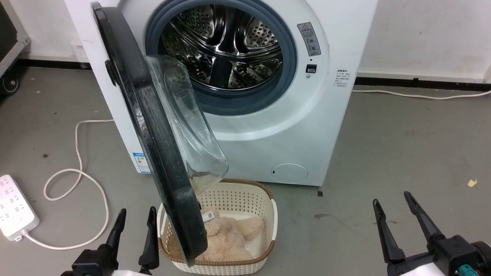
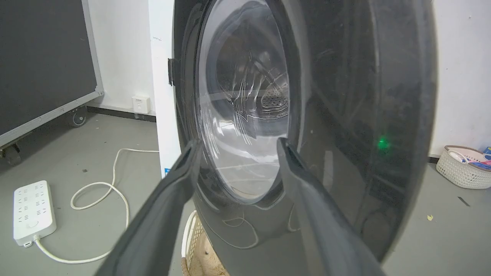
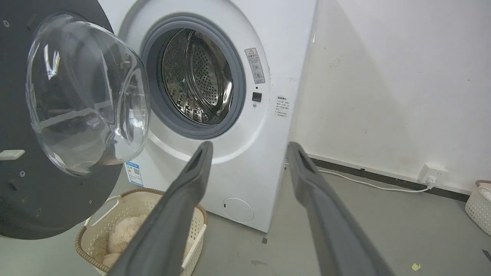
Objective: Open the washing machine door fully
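The washing machine door (image 1: 153, 126) stands approx. half open, edge-on in head view, running 11 to 5 o'clock over the basket (image 1: 249, 199). The left gripper (image 1: 137, 211), fingers apart & empty, is just beside its lower rim, door at 1 o'clock, so nearer I think. The right gripper (image 1: 391, 197), also spread & empty, is well apart at 3 o'clock
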